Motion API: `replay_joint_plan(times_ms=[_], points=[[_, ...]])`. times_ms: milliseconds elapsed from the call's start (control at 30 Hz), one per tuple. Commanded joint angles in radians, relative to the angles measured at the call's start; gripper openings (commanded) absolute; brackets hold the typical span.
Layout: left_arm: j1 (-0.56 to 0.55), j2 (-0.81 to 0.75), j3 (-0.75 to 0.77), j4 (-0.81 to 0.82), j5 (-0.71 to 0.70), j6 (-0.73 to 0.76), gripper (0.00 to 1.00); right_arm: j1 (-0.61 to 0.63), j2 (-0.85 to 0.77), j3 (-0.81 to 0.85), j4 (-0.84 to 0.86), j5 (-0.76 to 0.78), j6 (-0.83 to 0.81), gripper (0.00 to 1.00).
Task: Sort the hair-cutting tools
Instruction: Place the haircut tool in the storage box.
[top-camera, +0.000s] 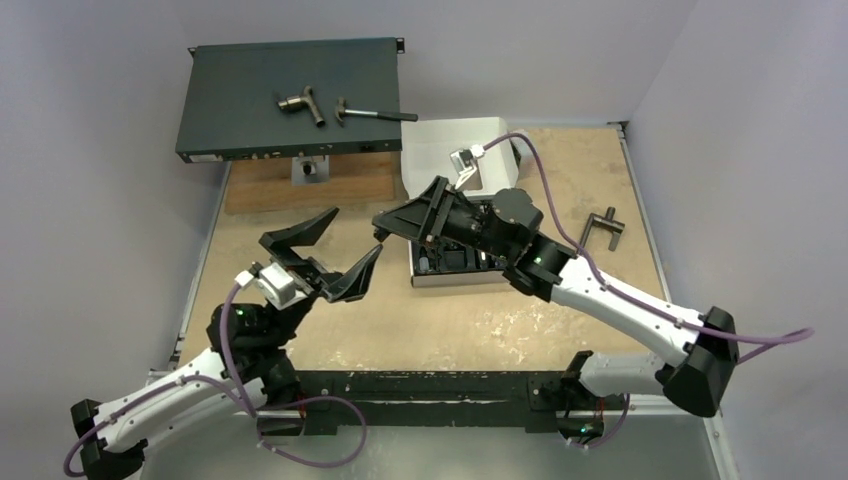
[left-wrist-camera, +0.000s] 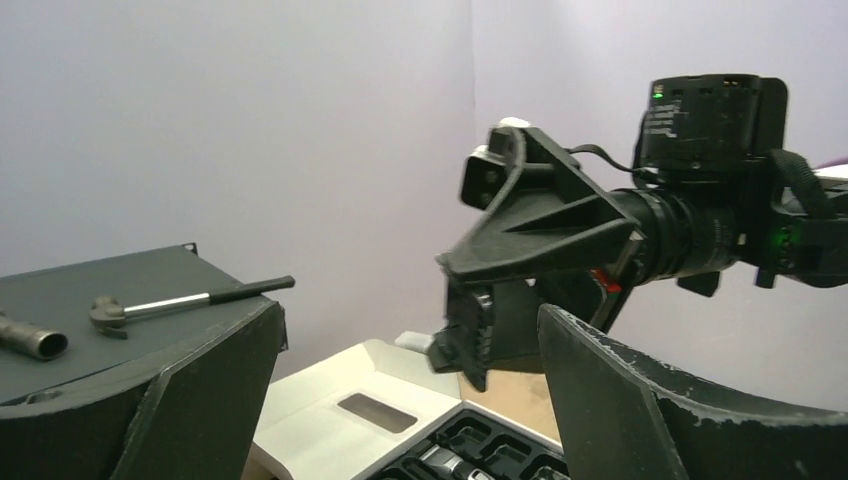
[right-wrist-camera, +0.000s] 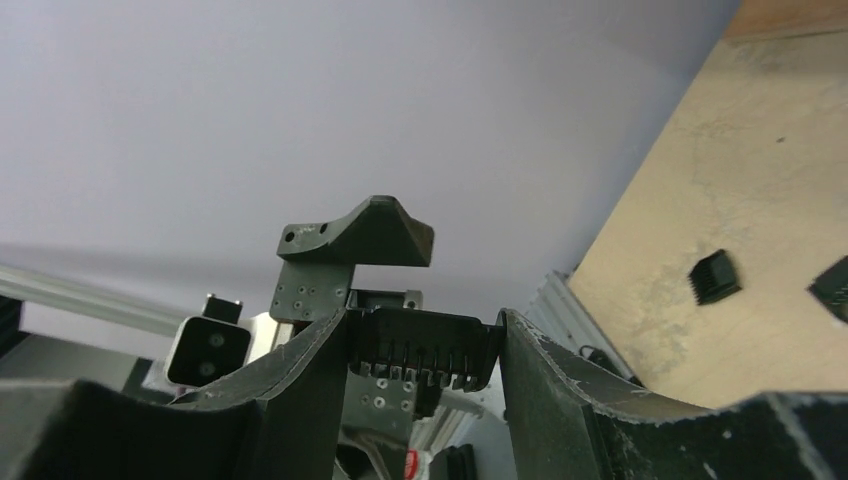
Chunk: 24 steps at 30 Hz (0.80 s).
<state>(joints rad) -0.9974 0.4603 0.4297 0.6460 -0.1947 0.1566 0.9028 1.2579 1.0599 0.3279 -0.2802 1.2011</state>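
To the back left of the counter (top-camera: 400, 330), a dark rack-mount case (top-camera: 260, 95) carries a grey pipe fitting (top-camera: 303, 105) with a hammer (top-camera: 375, 114) just to its right. Nearer you, your left fingers (top-camera: 318, 222) are spread fully wide and grip nothing. They are raised above the counter and point toward the other arm. Just off their tips, your right fingers (top-camera: 405, 218) are about half closed and clamped on a black comb attachment (right-wrist-camera: 425, 347). It sits crosswise between the two pads and is held in the air, with its teeth pointing down in the right wrist view.

Under your right arm lies the open box. Its tray (top-camera: 455, 281) is mostly hidden from above, and the white lid (top-camera: 450, 150) is folded back behind it. In the right wrist view, a second comb attachment (right-wrist-camera: 715, 277) lies loose on the counter. A third comb attachment (right-wrist-camera: 832, 285) sits beside it at the frame's edge, and the two are not touching. Farthest right, a dark T-shaped metal handle (top-camera: 603, 228) rests on the counter, apart from the box.
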Motion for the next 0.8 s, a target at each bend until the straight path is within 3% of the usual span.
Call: replay_joint_plan(times_ms=[0,100,267,400,500,767], points=[[-0.006,-0.092,0.002,-0.043,-0.065,-0.031,1.00,-0.005,-0.132,0.058,-0.254,0.158,-0.228,0.00],[-0.006,-0.193,0.000,-0.131,-0.130,-0.079,1.00,-0.006,-0.186,0.083,-0.503,0.324,-0.393,0.00],[-0.006,-0.349,0.057,-0.465,-0.339,-0.304,1.00,-0.008,-0.160,0.067,-0.758,0.522,-0.570,0.00],[-0.004,-0.375,0.120,-0.799,-0.396,-0.489,1.00,-0.016,-0.096,0.002,-0.793,0.576,-0.607,0.00],[-0.004,-0.362,0.162,-0.963,-0.418,-0.625,1.00,-0.040,-0.026,-0.029,-0.764,0.584,-0.623,0.00],[-0.005,-0.334,0.155,-1.115,-0.392,-0.782,1.00,-0.125,0.197,0.011,-0.721,0.517,-0.640,0.00]])
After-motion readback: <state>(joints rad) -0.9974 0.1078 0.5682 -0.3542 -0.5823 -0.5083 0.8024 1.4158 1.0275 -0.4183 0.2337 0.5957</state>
